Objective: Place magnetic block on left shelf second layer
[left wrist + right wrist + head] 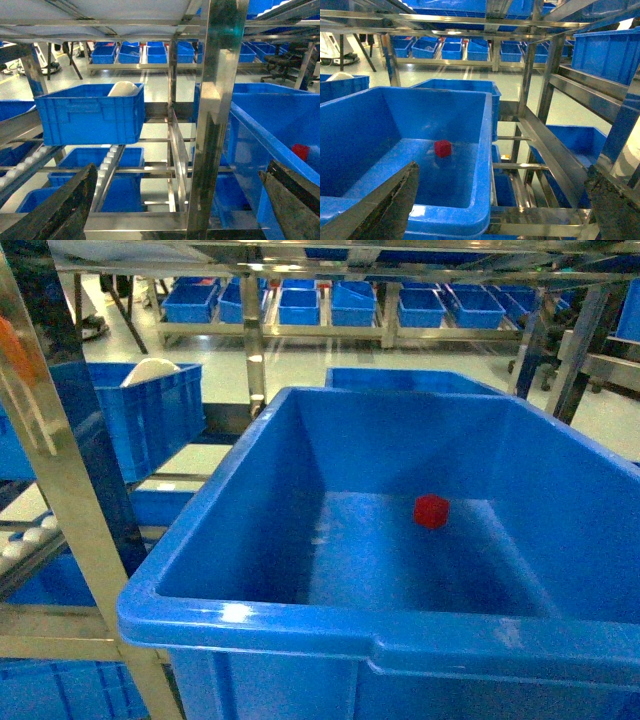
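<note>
Head view looks down into a big blue bin with a thick rim, sitting on a shiny steel rack tier. A steel upright with holes stands at the left, and white roller rails run beside it. Behind the rack stretches a pale grey-green floor, with rows of smaller blue bins on low racks at the far side of the room. To the left sits another blue crate with a white rounded thing inside it.

On the bin's floor, toward the back and slightly right of centre, lies the small red block. Nothing touches it.

Neither claw shows in the head view. From the right wrist, the right claw has its two dark fingers spread wide and empty, held in front of the bin's near rim; the block rests well beyond them, inside the bin. From the left wrist, the left claw is likewise spread and empty, facing the steel upright outside the bin's left wall; the block appears to the right.
</note>
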{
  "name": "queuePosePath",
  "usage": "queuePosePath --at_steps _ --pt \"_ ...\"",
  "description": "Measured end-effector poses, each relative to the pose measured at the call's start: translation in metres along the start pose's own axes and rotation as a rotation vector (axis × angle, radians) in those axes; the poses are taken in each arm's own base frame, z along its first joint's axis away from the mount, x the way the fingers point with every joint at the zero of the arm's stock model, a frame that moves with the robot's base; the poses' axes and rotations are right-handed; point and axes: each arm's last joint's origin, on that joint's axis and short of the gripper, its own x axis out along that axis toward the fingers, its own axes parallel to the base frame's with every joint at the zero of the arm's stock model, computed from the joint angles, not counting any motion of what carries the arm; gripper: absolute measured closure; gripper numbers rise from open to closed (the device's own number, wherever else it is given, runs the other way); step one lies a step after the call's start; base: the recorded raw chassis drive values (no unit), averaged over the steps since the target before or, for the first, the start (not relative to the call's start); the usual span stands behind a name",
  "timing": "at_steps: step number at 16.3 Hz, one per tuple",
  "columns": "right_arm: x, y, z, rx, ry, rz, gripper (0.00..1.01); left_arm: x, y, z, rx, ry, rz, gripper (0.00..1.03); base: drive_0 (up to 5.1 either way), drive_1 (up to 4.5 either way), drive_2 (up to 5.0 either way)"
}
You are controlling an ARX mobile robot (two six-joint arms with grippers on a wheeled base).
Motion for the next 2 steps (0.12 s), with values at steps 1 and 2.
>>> queuePosePath --at_steps 1,2 --pt "0.0 0.0 0.0 0.0 0.0 0.0 0.03 0.0 0.0 0.0 0.0 0.0 0.0 0.05 0.0 0.0 0.0" --pt "0.0 0.0 0.0 0.0 0.0 0.0 0.03 0.0 0.0 0.0 0.0 0.0 0.0 0.05 0.0 0.0 0.0"
